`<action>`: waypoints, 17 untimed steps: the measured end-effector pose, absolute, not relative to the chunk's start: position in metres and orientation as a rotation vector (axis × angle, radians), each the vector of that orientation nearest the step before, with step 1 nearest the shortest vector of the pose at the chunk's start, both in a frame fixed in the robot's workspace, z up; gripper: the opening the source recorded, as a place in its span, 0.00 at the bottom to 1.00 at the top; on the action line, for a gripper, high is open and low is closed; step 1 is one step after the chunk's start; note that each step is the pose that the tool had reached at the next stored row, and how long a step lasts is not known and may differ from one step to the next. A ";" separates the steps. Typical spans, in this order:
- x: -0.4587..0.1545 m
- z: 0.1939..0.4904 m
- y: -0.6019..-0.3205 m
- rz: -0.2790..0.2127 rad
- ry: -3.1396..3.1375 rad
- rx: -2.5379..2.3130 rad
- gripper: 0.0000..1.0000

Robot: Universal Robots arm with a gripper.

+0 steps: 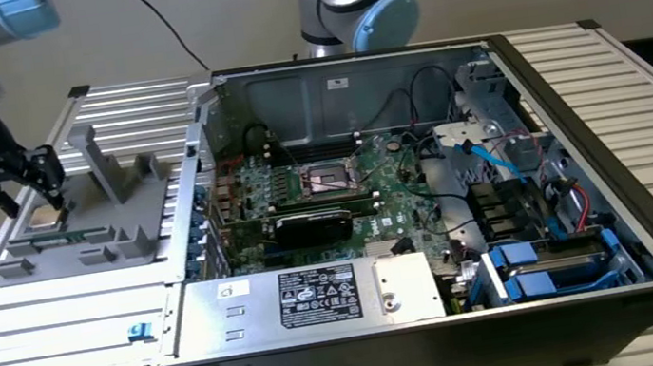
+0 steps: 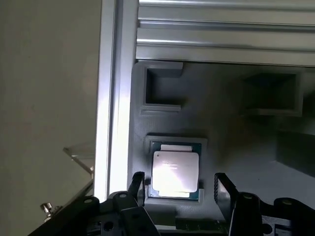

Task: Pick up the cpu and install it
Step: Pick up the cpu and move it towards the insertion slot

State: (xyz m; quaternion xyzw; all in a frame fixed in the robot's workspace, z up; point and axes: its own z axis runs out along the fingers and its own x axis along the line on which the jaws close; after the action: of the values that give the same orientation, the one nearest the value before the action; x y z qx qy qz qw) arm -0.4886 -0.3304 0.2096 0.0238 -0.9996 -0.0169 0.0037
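Directly under the gripper (image 2: 179, 179) lies the cpu (image 2: 175, 171), flat in a square recess of a grey tray (image 2: 236, 147). The fingers (image 2: 138, 183) are spread apart, one on either side of the chip, with a gap between each and the chip. In the exterior view the gripper (image 1: 28, 196) hangs over the cpu (image 1: 46, 217) at the tray's (image 1: 79, 242) far left end. The tray sits on a slatted metal table (image 1: 52, 327), beside an uncovered case (image 1: 325, 356) whose socket (image 1: 333, 178) shows on the board. Behind is a plain beige wall. One cpu, one tray, one case; a second arm (image 1: 355, 1) stands at the back.
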 end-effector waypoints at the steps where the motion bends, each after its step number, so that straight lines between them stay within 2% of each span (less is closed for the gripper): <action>1: -0.489 0.209 -0.330 -0.053 -3.133 0.075 0.68; 9: -0.489 0.203 -0.330 -0.025 -3.133 0.075 0.68; 17: -0.489 0.200 -0.330 -0.041 -3.133 0.070 0.68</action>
State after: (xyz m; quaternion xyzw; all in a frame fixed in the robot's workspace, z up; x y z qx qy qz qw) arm -0.4886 -0.3302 0.2002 0.0222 -0.9997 -0.0129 0.0037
